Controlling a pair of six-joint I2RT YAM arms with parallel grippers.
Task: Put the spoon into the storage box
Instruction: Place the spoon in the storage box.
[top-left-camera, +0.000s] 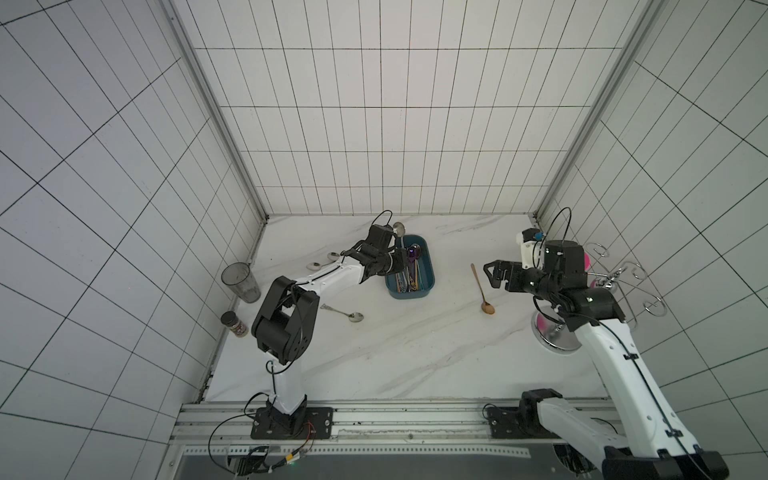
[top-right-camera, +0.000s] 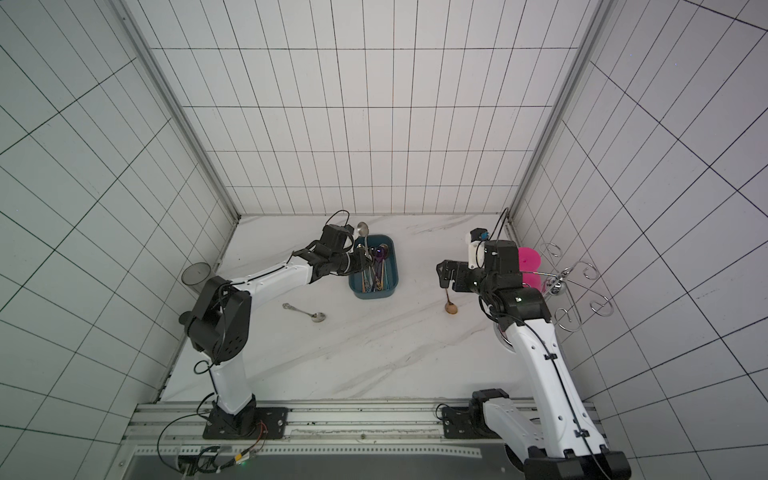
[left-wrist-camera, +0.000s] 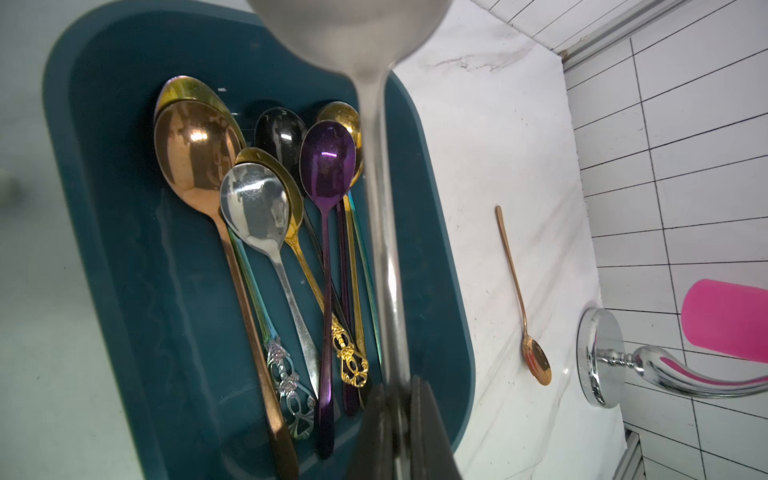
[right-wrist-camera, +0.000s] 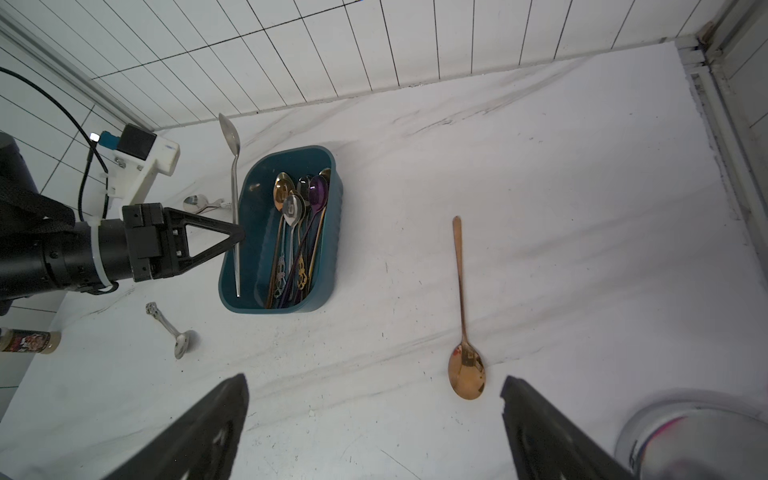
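Left wrist view: silver spoon was blurred, bowl cut by the frame edge; left gripper only a dark blur, also cut off. In a top view, copper spoon showed just its bowl, handle hidden behind the right gripper. In a top view, pink cup sat mostly hidden behind the right arm. Right wrist view: spice jar cut by the frame edge; chrome base blurred, cut at 1 corner.

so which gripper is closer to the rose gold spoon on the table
Right. The right gripper hovers open by the rose gold spoon; the left gripper is at the storage box, holding a silver spoon.
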